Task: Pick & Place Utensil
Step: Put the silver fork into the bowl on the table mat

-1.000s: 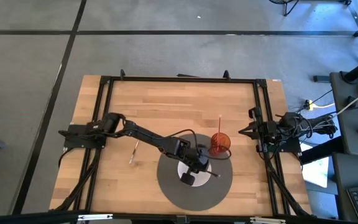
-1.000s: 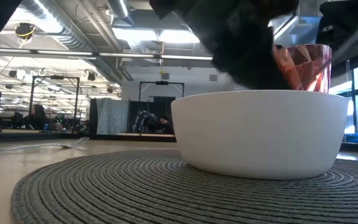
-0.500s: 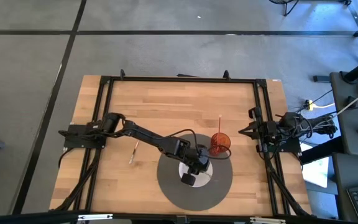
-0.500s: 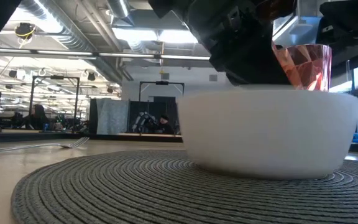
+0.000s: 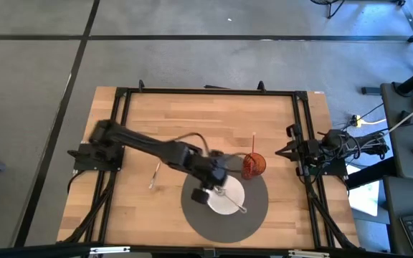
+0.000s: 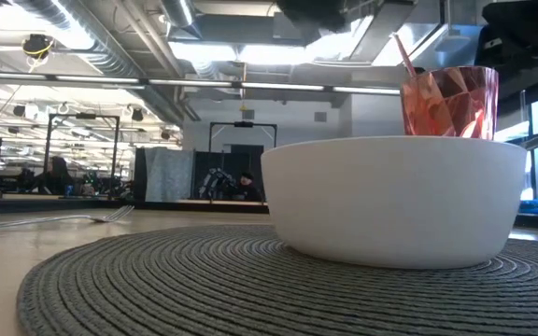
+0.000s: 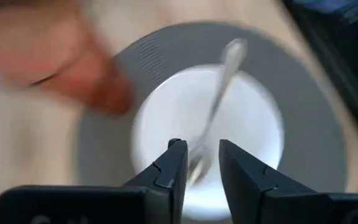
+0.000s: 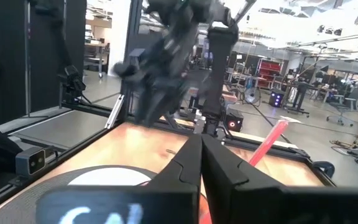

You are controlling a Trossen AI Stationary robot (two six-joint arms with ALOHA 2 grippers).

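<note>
A white bowl [image 5: 224,199] stands on a round grey mat [image 5: 257,218]. A silver spoon [image 5: 234,202] lies in the bowl, its handle leaning on the rim and sticking out toward the table's near right. In the left wrist view the spoon [image 7: 219,87] shows below my left gripper [image 7: 199,146], which is open and hangs above the bowl's left side [image 5: 201,195], touching nothing. My right gripper [image 5: 282,151] waits shut at the table's right edge. A silver fork [image 5: 154,174] lies flat on the wood left of the mat.
A red faceted cup [image 5: 253,165] with a straw stands on the mat's far right edge, close behind the bowl [image 6: 395,201]. A black frame runs along the table's edges. Bare wood stretches along the far side and to the left, around the fork [image 6: 54,221].
My left gripper was down in the bowl. It has risen and drawn back toward the table's left, out of the low view. The spoon now lies uncovered in the bowl, its handle over the near right rim. The bowl shifted slightly rightward midway, then back.
</note>
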